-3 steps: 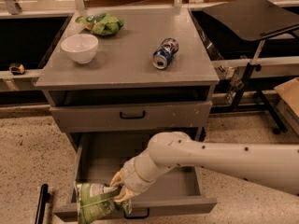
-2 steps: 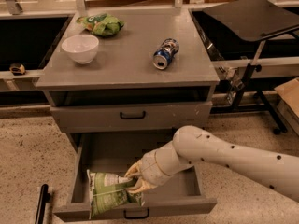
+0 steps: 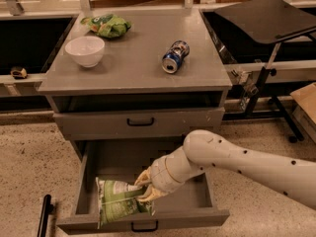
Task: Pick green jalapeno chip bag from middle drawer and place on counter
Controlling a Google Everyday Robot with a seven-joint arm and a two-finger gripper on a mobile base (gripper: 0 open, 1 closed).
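gripper: from my end the gripper (image 3: pixel 144 188) sits low inside the open middle drawer (image 3: pixel 123 161), toward its front left, at the end of the white arm (image 3: pixel 237 161) that reaches in from the right.
fingers: the two yellowish fingers (image 3: pixel 143 178) are pinched onto the right edge of the green jalapeno chip bag (image 3: pixel 120 201), one above that edge and one below it.
bag: pale green and white, puffy, at the front left of the drawer. its lower end overlaps the drawer's front panel from my angle. honestly can't tell if it's resting on the floor or lifted a bit.
drawer: pulled well out, grey floor showing behind the bag, small black handle (image 3: pixel 144 226) on the front.
above it: the upper drawer front (image 3: pixel 140 122) is closed, with its own black pull.
counter: the counter (image 3: pixel 133 75) is the grey top of the cabinet. on it there's a white bowl (image 3: pixel 85 50) at the left, a brighter green bag (image 3: pixel 107 24) behind the bowl near the back edge, and a blue soda can (image 3: pixel 176 56) on its side right of the middle. all three sit apart from each other.
off to the side: a black tray table (image 3: pixel 264 14) at the right, beside the cabinet.
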